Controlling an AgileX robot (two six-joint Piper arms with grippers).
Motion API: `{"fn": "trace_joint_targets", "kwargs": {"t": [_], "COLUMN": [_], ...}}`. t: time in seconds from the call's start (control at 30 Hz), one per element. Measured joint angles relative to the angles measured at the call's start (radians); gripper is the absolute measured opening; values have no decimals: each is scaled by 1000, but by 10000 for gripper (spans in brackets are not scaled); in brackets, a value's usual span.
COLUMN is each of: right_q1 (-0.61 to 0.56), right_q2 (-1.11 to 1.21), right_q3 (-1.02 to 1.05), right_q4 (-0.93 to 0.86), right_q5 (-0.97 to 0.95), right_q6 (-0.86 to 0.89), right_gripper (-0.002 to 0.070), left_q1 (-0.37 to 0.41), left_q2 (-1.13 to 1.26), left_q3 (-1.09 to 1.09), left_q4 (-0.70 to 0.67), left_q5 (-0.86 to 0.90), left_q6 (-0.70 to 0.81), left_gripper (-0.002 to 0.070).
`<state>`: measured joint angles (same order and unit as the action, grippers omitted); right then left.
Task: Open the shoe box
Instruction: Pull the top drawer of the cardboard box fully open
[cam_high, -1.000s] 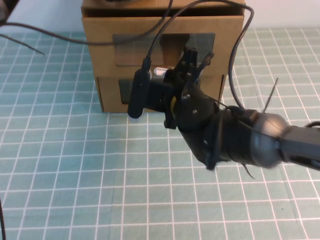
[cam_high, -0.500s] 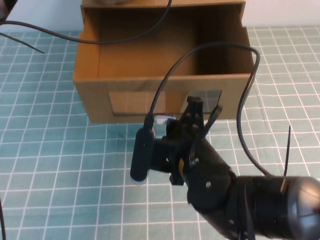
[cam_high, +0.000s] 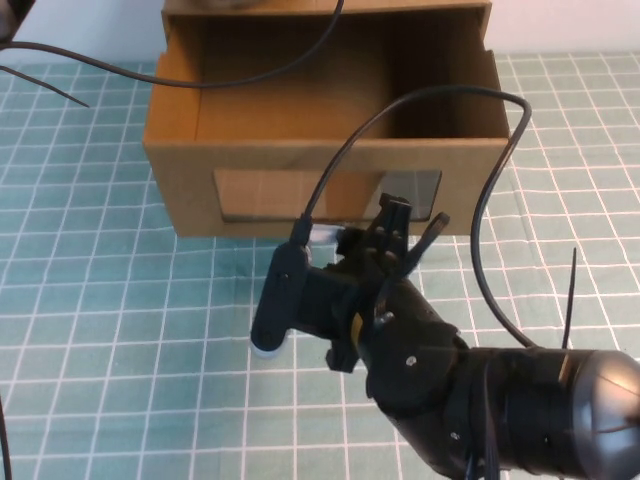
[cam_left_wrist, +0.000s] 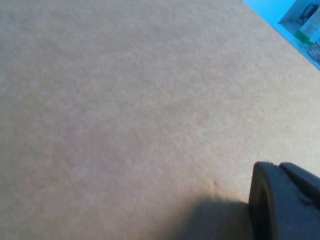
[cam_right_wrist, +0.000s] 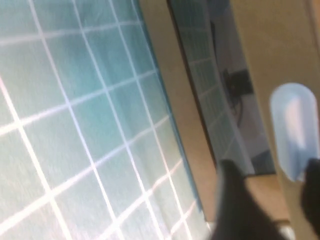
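Teal grid counter (cam_high: 100, 300) carries your shoe box (cam_high: 180, 195), its drawer standing out. Right end effector (cam_high: 415, 218) sits wide at the front panel, pale tab (cam_right_wrist: 292, 127) between its fingers. Left end effector (cam_left_wrist: 285, 200) is against cardboard; you cannot tell its state.

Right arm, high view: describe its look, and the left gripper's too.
Right gripper, before the shoe box, is black with slim fingers; its arm is black, rounded, glossy, with a black cable looping over it. Left gripper, against cardboard, shows only a black rounded edge.
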<state>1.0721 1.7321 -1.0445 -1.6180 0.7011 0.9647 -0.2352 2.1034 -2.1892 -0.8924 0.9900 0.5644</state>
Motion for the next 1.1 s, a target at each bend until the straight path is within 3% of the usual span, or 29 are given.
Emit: {"fn": "trace_joint_targets", "kwargs": {"t": [0.1, 0.27, 0.43, 0.57, 0.67, 0.87, 1.1], "right_q1": [3, 5, 7, 7, 7, 7, 7], "right_q2": [-4, -70, -200, -327, -436, -623, -768], "right_q3": [-10, -10, -10, -10, -10, -10, -10], "right_q4": [4, 70, 171, 258, 300, 327, 387], "right_q5": [-48, -238, -353, -361, -333, -193, 109], "right_q6": [0, -2, -57, -86, -93, -124, -441], "right_gripper": [351, 374, 328, 299, 239, 29, -9], "left_q1": [0, 0, 0, 0, 0, 0, 0], "left_q2": [0, -4, -6, -23, -56, -156, -288], "left_q3": [0, 0, -28, -82, -126, -213, -236], "left_q4": [0, 2, 21, 64, 80, 95, 213], "left_q5": [0, 0, 35, 137, 176, 244, 274], "left_q6": [-4, -10, -27, -41, -62, -115, -180], "left_gripper": [-5, -5, -5, -5, -5, -5, -5]}}
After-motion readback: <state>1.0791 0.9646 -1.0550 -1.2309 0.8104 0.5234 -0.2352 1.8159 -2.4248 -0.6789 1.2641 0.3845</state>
